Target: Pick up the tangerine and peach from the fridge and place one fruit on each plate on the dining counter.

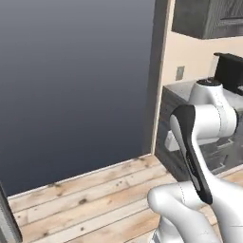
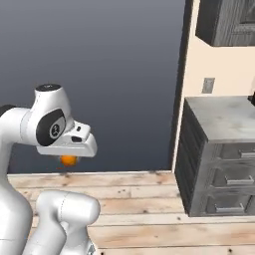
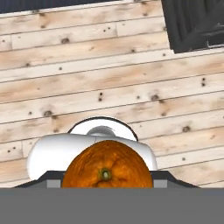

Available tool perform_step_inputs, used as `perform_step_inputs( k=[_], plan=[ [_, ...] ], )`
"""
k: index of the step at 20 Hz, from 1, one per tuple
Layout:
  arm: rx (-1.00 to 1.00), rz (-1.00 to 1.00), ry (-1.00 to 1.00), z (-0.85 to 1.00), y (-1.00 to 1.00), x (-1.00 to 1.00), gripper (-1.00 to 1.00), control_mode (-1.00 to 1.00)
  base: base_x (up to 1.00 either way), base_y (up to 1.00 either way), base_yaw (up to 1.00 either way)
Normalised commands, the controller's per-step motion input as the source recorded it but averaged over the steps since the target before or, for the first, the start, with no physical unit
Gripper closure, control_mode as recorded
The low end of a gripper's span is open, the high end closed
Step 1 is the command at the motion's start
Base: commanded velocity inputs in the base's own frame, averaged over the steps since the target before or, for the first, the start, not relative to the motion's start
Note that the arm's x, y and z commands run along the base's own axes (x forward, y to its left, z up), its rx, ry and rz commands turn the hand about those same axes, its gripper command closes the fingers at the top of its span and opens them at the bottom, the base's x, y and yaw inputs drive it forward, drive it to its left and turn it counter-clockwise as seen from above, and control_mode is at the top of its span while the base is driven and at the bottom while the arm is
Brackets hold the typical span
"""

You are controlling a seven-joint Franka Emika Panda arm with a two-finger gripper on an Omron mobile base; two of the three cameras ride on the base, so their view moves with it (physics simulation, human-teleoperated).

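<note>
The gripper point(image 2: 68, 158) is closed on the tangerine point(image 3: 106, 166), carrying it clear above the plank floor point(image 3: 109, 87). In the right base view the fruit point(image 2: 68, 160) peeks out as an orange spot under the white hand, in front of the large dark grey panel point(image 2: 99, 74). Seen along the hand, the tangerine is round with no clear long axis, and its small green stem dimple faces the camera. A dark grey drawer cabinet point(image 2: 219, 174) stands well apart to the right.

A round orange tangerine point(image 3: 106, 167) is seen above pale wooden floor planks point(image 3: 87, 83); a dark grey cabinet point(image 3: 194, 22) is cornered top right.
</note>
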Motion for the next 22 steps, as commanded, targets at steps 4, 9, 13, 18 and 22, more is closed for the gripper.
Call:
perform_step_inputs(
  k=[4, 9, 13, 18, 22],
  plan=[
    [0.00, 0.00, 0.00, 0.00, 0.00, 0.00, 1.00, 1.00, 0.00, -0.49, -0.84],
    [0.00, 0.00, 0.00, 0.00, 0.00, 0.00, 1.00, 1.00, 0.00, -0.54, -0.85],
    [0.00, 0.00, 0.00, 0.00, 0.00, 0.00, 1.00, 1.00, 0.10, -0.45, -0.84],
    [0.00, 0.00, 0.00, 0.00, 0.00, 0.00, 1.00, 1.00, 0.17, -0.47, -0.81],
    [0.00, 0.00, 0.00, 0.00, 0.00, 0.00, 1.00, 1.00, 0.34, -0.36, -0.76]
  ],
)
